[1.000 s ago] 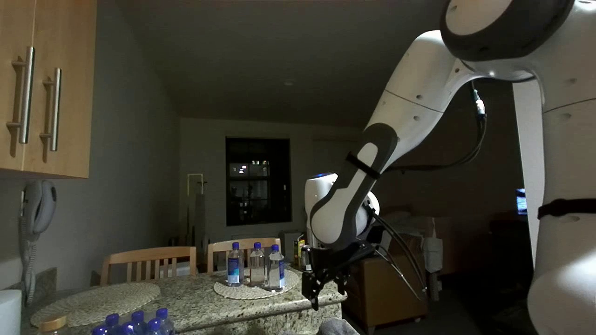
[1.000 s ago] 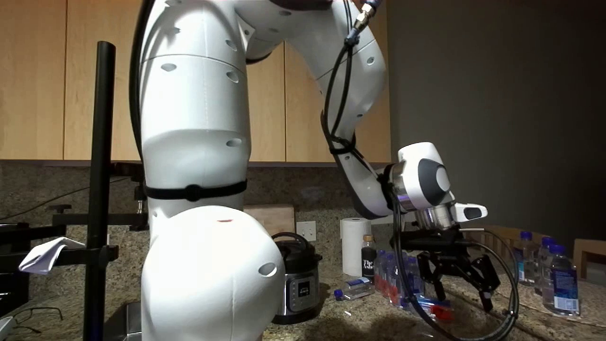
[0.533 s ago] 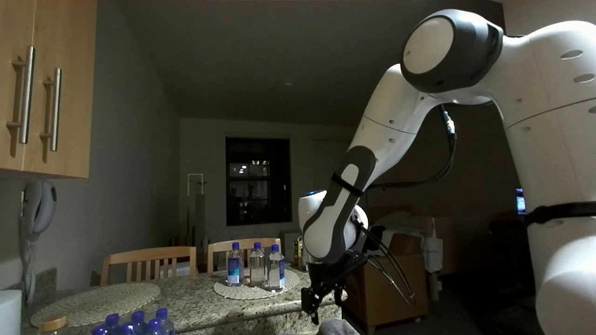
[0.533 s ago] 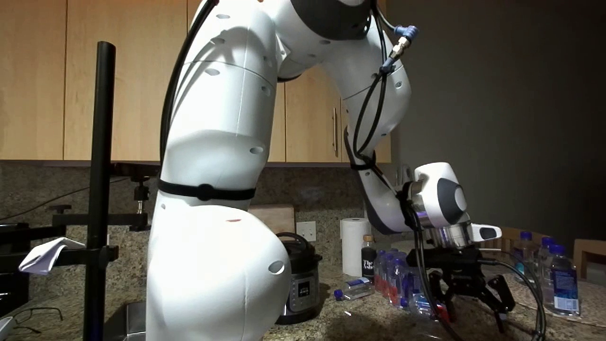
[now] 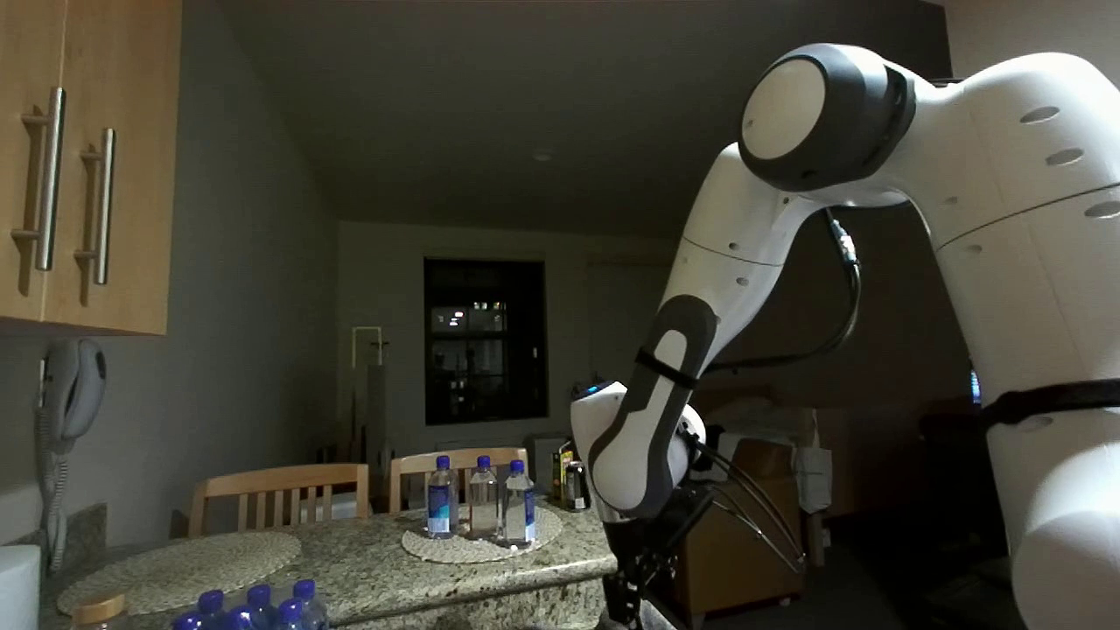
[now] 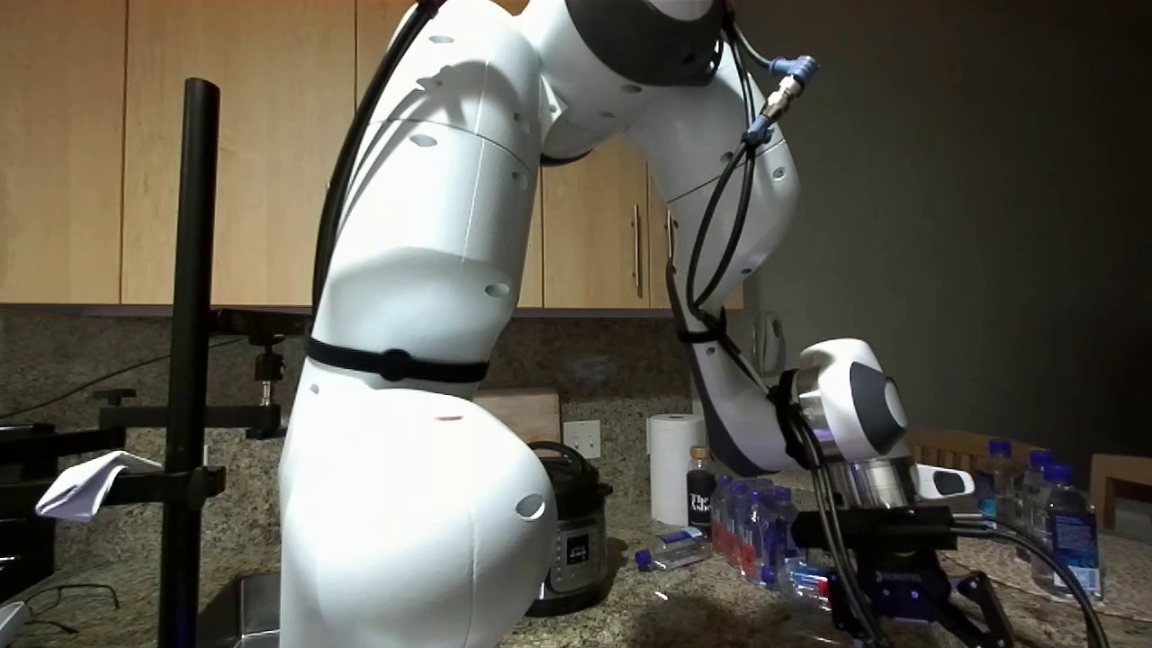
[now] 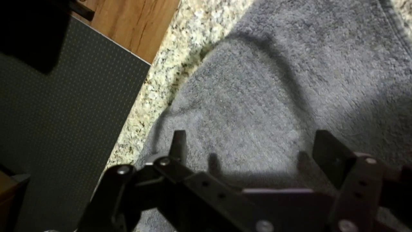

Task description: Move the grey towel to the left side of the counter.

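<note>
Grey towel (image 7: 257,93): in the wrist view, it lies rumpled on the granite counter (image 7: 153,93), near the edge with a bare strip of stone between; which side of the counter this is, I cannot tell.
Robotiq gripper (image 7: 249,145): jaws spread wide over the towel, gripping nothing, so the carry, I judge, has not begun; whether the fingertips (image 7: 179,145) touch the cloth, I cannot tell.
Fold (image 7: 286,74): a soft ridge curves towards one finger, probably slack worth pinching, where flat cloth would slip away.
Robot arm (image 5: 731,232): in an exterior view, it bends steeply downwards, presumably so the gripper meets the cloth from above.
Blue-capped water bottles (image 5: 483,506): three stand upright on a woven placemat (image 5: 472,551), which may protect the stone.
Bottle cluster (image 6: 754,531): in an exterior view, it stands near the paper towel roll (image 6: 673,468), perhaps set there to leave working room; one bottle (image 6: 679,549) lies on its side nearby.
</note>
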`<action>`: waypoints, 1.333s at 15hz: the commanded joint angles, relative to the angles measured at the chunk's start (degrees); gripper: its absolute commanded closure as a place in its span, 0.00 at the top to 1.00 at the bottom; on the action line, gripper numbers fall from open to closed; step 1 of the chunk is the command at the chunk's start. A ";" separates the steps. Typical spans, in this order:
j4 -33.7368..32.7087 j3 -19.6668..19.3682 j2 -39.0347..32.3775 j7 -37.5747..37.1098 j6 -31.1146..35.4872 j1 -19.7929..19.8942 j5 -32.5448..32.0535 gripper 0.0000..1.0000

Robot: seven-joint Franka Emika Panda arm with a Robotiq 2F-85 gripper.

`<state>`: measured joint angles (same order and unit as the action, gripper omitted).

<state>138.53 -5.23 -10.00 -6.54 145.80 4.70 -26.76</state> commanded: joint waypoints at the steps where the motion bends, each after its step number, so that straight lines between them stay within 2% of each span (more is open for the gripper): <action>1: 3.80 -1.68 1.08 1.27 0.17 -0.98 -3.66 1.00; 5: 6.68 -2.51 1.72 -0.80 1.19 -1.21 -5.30 1.00; 6: 6.69 -2.21 2.65 0.28 0.78 -1.01 -3.64 1.00; 7: 4.82 -2.15 0.03 0.20 0.35 -1.16 -3.38 1.00; 12: 4.64 -2.21 -0.10 0.20 0.34 -1.17 -3.37 1.00; 20: 7.40 -1.97 -0.56 6.95 3.04 0.81 2.49 1.00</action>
<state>143.85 -7.25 -10.28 -4.80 146.85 4.47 -27.53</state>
